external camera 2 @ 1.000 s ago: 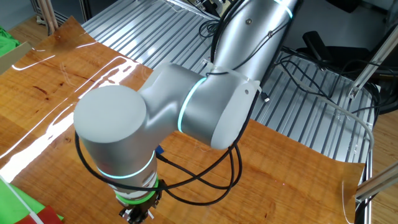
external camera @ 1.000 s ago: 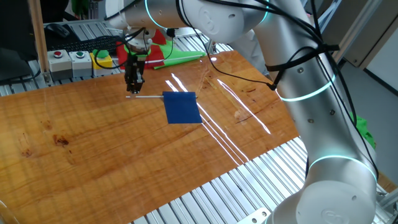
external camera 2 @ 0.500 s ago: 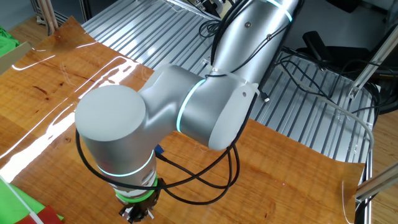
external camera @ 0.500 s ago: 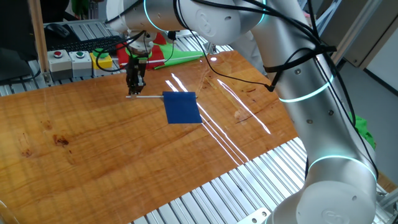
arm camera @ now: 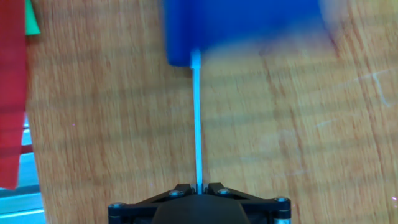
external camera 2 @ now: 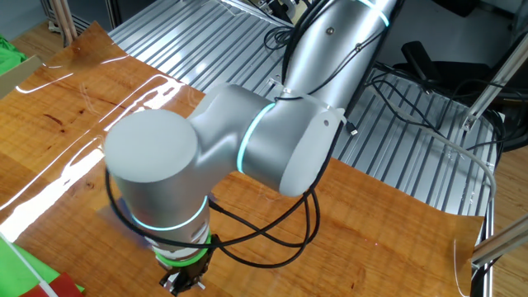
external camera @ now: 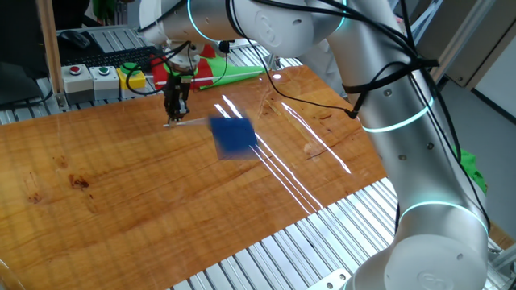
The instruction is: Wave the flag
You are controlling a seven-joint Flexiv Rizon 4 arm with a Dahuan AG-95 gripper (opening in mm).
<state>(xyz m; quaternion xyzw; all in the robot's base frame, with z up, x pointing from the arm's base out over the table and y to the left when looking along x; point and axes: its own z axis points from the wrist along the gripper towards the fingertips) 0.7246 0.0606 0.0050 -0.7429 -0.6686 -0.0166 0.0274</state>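
The likeliest trouble was the thin stick slipping or pivoting between the jaws once the waving began, since the gripper (external camera: 175,115) had hold of only the far tip of the stick, and the blue cloth at the other end would drag and twist it. A second risk was the cloth or stick scraping the desk (external camera: 145,193) if the swing started so low, which could lever the stick out of the grip. The flag (external camera: 232,134) lay out to the side of the gripper, just over the wood, its dark blue cloth blurred in both the fixed view and the hand view, so I judged it was moving. The gripper was closed down tight on the white stick, the hand view showing the stick running straight out from between the jaws to the cloth. The arm reached across the desk with the gripper pointing straight down, close to the surface, near the red pieces (external camera: 165,74) and green pieces (external camera: 239,74) at the desk's edge.
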